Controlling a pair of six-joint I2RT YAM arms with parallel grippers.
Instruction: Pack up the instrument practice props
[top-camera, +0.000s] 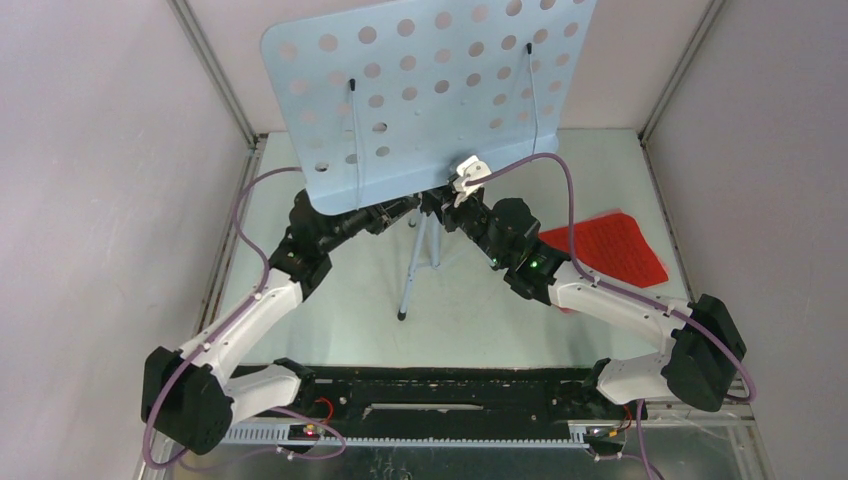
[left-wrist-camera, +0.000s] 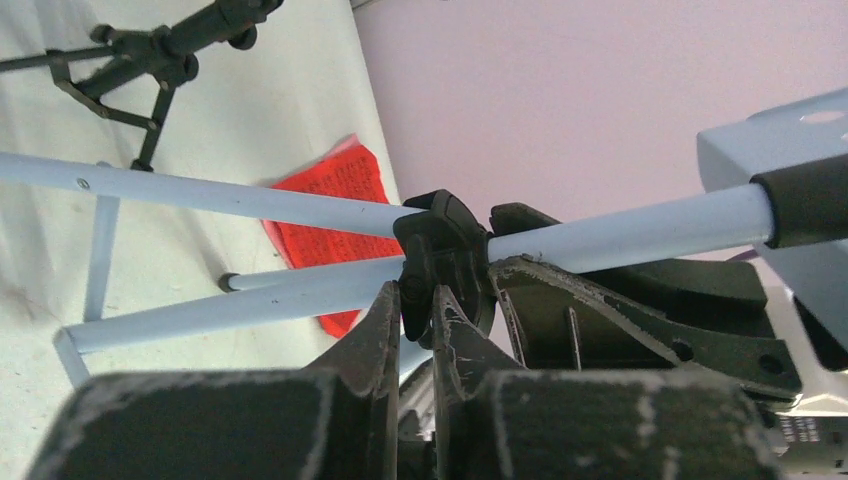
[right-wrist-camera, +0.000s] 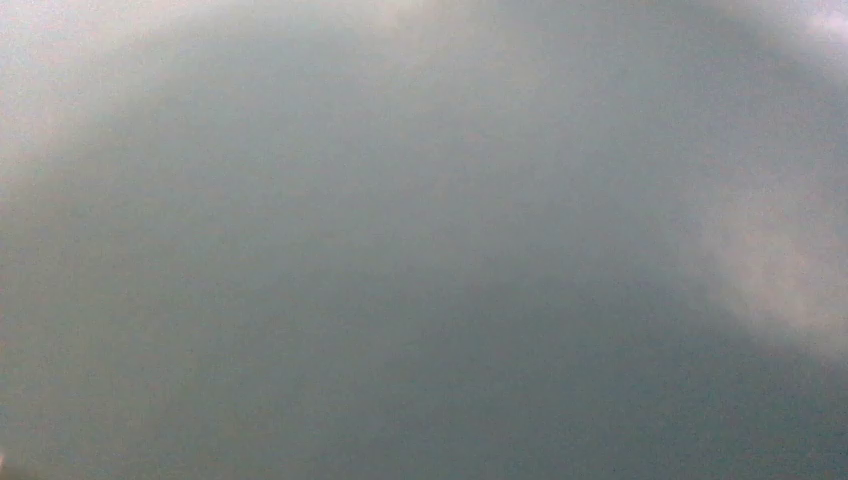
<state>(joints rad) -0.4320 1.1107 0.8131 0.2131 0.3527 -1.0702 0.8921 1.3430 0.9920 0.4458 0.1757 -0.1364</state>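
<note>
Left gripper pinched on black collar knob, mid-frame; twist gently. Right gripper under music desk: jaws nearly closed, view fogged.

We see both arms reach forward from their bases and bend inward, so the forearms meet in a shallow V. Our left hand lies nearly level. Its fingers are drawn close, pinching a black clamp on the tripod. Our right hand faces it from the other side, wrist raised. Its jaws stand nearly closed.
</note>
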